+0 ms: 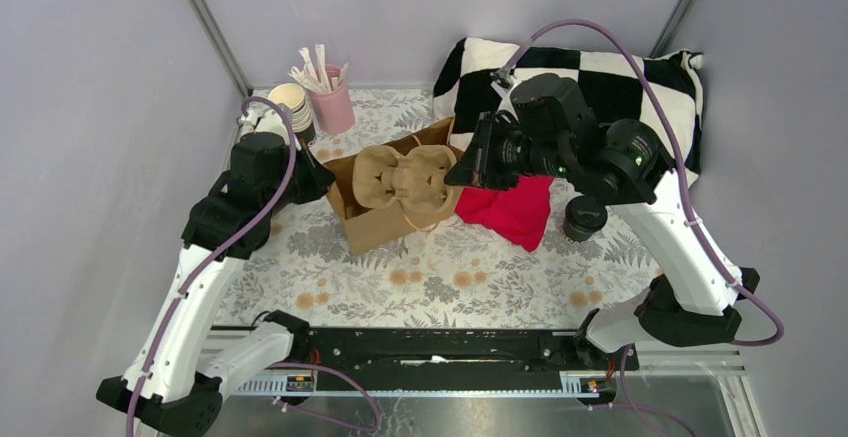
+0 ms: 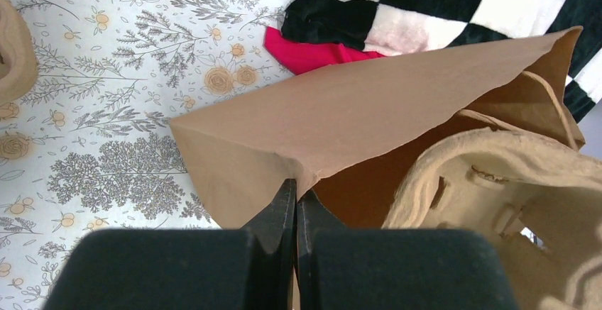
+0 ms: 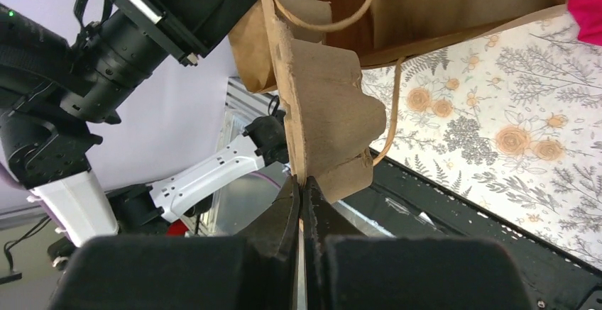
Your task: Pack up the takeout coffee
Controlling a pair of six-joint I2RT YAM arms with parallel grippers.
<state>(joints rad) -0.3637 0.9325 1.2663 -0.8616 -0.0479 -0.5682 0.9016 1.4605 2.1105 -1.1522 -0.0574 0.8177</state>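
Takeout coffee point(image 1: 585, 219), seemingly upright, on floral tablecloth point(image 1: 450, 277); grey walls point(image 1: 90, 107)

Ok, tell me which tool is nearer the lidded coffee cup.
Right. The right tool pinches the cup carrier just across the red cloth from the coffee cup. The left tool pinches the brown paper bag at its rim, on the bag's far side.
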